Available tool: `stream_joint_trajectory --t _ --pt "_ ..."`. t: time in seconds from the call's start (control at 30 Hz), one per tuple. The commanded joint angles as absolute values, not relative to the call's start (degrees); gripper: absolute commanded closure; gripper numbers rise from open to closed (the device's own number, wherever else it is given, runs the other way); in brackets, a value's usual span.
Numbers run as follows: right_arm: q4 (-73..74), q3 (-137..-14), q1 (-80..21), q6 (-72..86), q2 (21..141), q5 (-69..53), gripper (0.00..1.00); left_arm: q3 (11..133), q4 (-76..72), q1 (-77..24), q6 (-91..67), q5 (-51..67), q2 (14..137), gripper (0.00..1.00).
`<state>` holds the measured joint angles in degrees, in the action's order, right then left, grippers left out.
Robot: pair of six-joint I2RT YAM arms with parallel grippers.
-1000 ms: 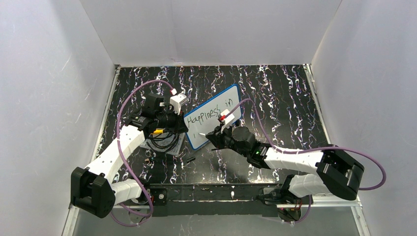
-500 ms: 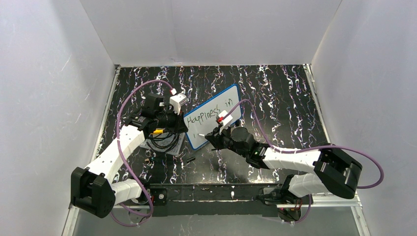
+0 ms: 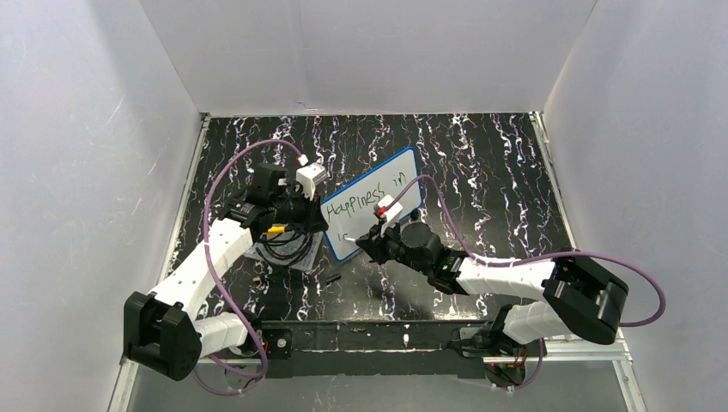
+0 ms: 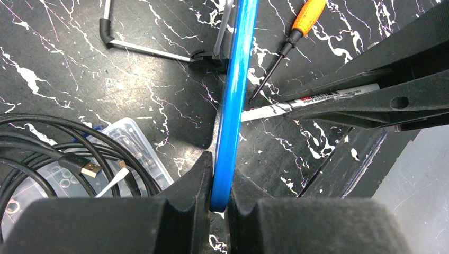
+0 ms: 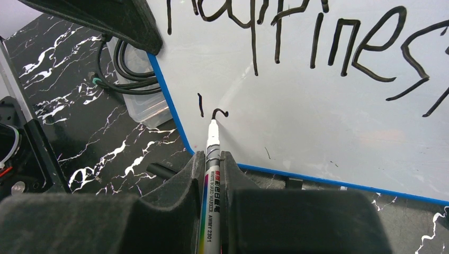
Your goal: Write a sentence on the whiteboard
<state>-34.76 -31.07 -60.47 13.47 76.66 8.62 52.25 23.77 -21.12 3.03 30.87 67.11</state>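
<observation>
The whiteboard (image 3: 388, 202) stands tilted on the table, white with a thin blue rim (image 4: 233, 100). My left gripper (image 4: 219, 182) is shut on its left edge (image 3: 325, 225). The sentence's top line (image 3: 365, 199) reads "Happiness in" (image 5: 317, 37). Below it are a short vertical stroke (image 5: 200, 105) and a small curved stroke (image 5: 220, 112). My right gripper (image 5: 213, 159) is shut on a white marker (image 5: 212, 140), whose tip touches the board at the curved stroke. From above, the right gripper (image 3: 367, 244) sits at the board's lower left part. The left wrist view shows the marker (image 4: 312, 100) in front of the board.
A clear plastic tray (image 3: 276, 247) with black cable (image 4: 47, 143) lies left of the board. An orange-handled screwdriver (image 4: 308, 15) lies in front of it, and the board's wire stand (image 4: 153, 50) is behind it. A black cap (image 5: 159, 170) rests on the marbled table (image 3: 481, 172). White walls enclose three sides.
My right gripper has crept slightly left along the board's lower part with the marker. The left arm and the board have not moved.
</observation>
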Motion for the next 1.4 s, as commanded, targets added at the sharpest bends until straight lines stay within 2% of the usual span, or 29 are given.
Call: stream_joint_trajectory --t 0.0,0.33,0.77,1.37 --pt "-35.8 -31.7 -60.5 13.4 77.1 10.8 0.99 53.4 23.8 -21.3 2.7 32.1 65.5 1.00" --pt "-35.7 -32.5 -60.5 12.3 75.0 14.9 0.99 53.4 23.8 -21.3 2.7 32.0 65.5 1.00" --pt "-37.3 -34.8 -60.5 11.0 74.2 14.3 0.99 53.4 23.8 -21.3 2.7 32.0 65.5 1.00" --pt "-35.2 -31.3 -60.5 13.8 75.9 14.9 0.99 53.4 23.8 -21.3 2.8 31.8 65.0 1.00"
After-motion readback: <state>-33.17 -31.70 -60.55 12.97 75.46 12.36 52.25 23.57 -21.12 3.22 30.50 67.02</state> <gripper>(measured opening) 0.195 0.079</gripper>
